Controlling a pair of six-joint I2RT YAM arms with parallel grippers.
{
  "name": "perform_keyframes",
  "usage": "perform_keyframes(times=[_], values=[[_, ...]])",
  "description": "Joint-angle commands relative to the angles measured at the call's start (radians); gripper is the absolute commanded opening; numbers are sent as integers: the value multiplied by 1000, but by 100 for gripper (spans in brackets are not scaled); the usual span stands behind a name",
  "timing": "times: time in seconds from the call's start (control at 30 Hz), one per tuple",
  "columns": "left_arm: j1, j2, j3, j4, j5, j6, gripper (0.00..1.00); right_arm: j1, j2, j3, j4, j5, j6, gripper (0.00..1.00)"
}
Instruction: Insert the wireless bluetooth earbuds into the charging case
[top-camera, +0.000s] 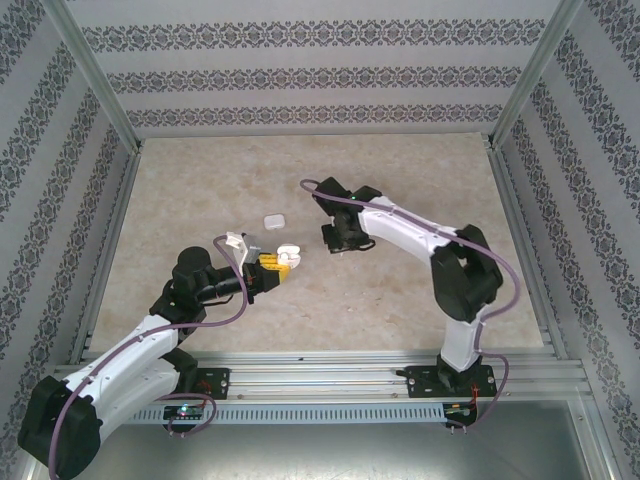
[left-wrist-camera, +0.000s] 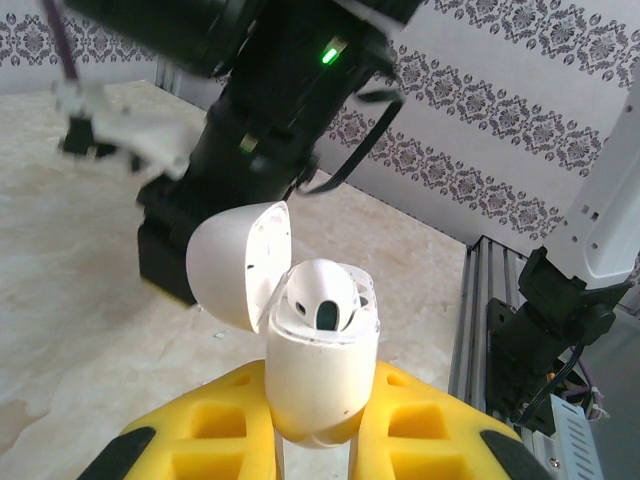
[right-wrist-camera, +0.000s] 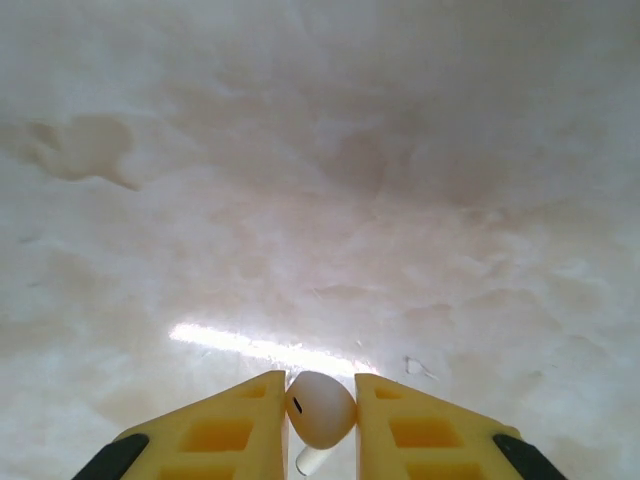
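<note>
Left gripper (left-wrist-camera: 322, 425): fingers clamped on the white charging case (left-wrist-camera: 318, 365), lid flipped open, one earbud (left-wrist-camera: 322, 298) seated inside. Right gripper (right-wrist-camera: 320, 390): fingers pinched on a second earbud (right-wrist-camera: 320, 412) over the beige table (right-wrist-camera: 320, 150), near the case but apart. A small white object (top-camera: 273, 218) lies on the table beyond them.

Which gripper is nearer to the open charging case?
Left. The left gripper clamps the charging case itself. The right gripper stands apart, to the case's right, pinching an earbud.
</note>
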Motion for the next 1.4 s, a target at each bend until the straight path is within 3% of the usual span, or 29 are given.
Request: perform_keyframes(times=[0.0,0.2,0.53,0.9,1.37], values=[[-5,8,42,47,28,-17,0,29,-131,-18,-5,88,-28,21],[-4,46,75,122,50,-79,0,78,-338,-53,73,126,-47,20],[-5,96,114,158,74,-128,0,161,-572,-125,330,42,-140,19],[-5,113,142,177,84,-166,0,218,-610,-199,525,-111,-191,19],[-5,129,161,191,75,-199,0,222,-592,-248,585,-190,-162,19]])
